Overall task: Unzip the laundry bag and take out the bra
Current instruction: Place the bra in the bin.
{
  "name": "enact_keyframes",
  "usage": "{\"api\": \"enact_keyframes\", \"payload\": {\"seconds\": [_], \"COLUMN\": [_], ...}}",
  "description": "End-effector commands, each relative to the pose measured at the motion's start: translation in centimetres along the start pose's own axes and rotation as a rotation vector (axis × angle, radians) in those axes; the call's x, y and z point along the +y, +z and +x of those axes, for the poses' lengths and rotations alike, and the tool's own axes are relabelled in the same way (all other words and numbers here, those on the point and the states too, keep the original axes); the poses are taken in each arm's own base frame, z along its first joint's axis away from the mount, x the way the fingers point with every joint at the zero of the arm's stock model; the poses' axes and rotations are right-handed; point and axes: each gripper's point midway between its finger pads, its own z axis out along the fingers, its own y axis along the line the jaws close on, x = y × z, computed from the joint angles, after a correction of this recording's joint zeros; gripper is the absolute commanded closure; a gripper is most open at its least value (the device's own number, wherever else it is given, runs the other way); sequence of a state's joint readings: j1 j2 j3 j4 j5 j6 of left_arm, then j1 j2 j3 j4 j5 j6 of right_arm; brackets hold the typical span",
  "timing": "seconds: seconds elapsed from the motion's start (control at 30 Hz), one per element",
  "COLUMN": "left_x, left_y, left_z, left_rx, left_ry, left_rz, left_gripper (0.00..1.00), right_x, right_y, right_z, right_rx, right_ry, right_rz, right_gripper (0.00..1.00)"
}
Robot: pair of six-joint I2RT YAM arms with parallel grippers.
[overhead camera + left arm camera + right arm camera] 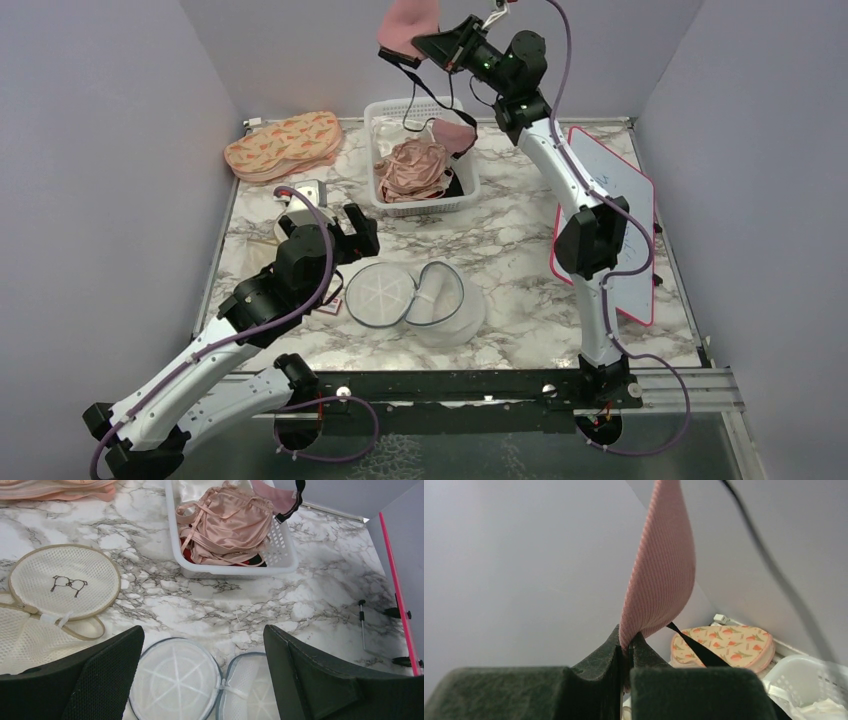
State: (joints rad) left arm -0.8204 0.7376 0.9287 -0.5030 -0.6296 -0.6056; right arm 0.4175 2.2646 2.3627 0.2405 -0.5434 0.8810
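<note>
- Bra (405,28): dusty pink with black straps. One cup is raised high above the white basket (425,205), and the other hangs down at the basket's far right corner.
- Right gripper (415,50): above the basket, fingers pressed together on the upper cup's edge.
- Laundry bag (415,300): on the marble table (520,260) in front of the basket, unzipped, lid flipped open, apparently empty.
- Left gripper (330,235): in front-left of the basket, just beside the bag, spread wide and holding nothing.
- Progress: unzipping is done and the bra is out. Only setting it down seems left.
</note>
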Motion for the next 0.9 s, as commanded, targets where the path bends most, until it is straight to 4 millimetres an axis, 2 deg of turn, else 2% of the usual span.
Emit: {"api": "enact_keyframes", "payload": {"seconds": [0.0, 0.13, 0.2, 0.33, 0.5, 0.67, 0.77, 0.87], "left_x": [-0.5, -0.7, -0.7, -0.7, -0.7, -0.9, -1.0, -1.3], "left_y": [0.1, 0.1, 0.1, 0.0, 0.0, 0.3, 0.4, 0.4], "left_z": [-0.6, -0.5, -0.4, -0.4, -0.4, -0.2, -0.1, -0.2], "left_rx": [-0.026, -0.021, -0.020, -0.021, -0.022, -0.014, -0.010, -0.010], "left_ry": [-0.004, -0.011, -0.013, -0.016, -0.018, -0.015, -0.015, -0.017], "left_rz": [0.022, 0.031, 0.033, 0.035, 0.033, 0.034, 0.038, 0.044], "left_gripper": [0.17, 0.17, 0.17, 0.17, 0.17, 0.17, 0.17, 0.17], "right_x": [4.7, 5.0, 5.8, 9.5, 14.6, 18.0, 19.0, 18.4], "right_y": [-0.2, -0.2, -0.3, -0.2, -1.7, -3.0, -3.3, -3.2], "right_z": [-3.1, -3.2, -3.4, -5.7, -9.4, -11.6, -12.3, -12.2], "right_rx": [-0.051, -0.049, -0.051, -0.102, -0.194, -0.243, -0.263, -0.266], "right_ry": [-0.082, -0.063, -0.043, -0.066, -0.118, -0.140, -0.154, -0.155], "right_rz": [-0.102, -0.109, -0.138, -0.206, -0.274, -0.333, -0.349, -0.332], "right_gripper": [0.99, 0.99, 0.99, 0.99, 0.99, 0.99, 0.99, 0.99]}}
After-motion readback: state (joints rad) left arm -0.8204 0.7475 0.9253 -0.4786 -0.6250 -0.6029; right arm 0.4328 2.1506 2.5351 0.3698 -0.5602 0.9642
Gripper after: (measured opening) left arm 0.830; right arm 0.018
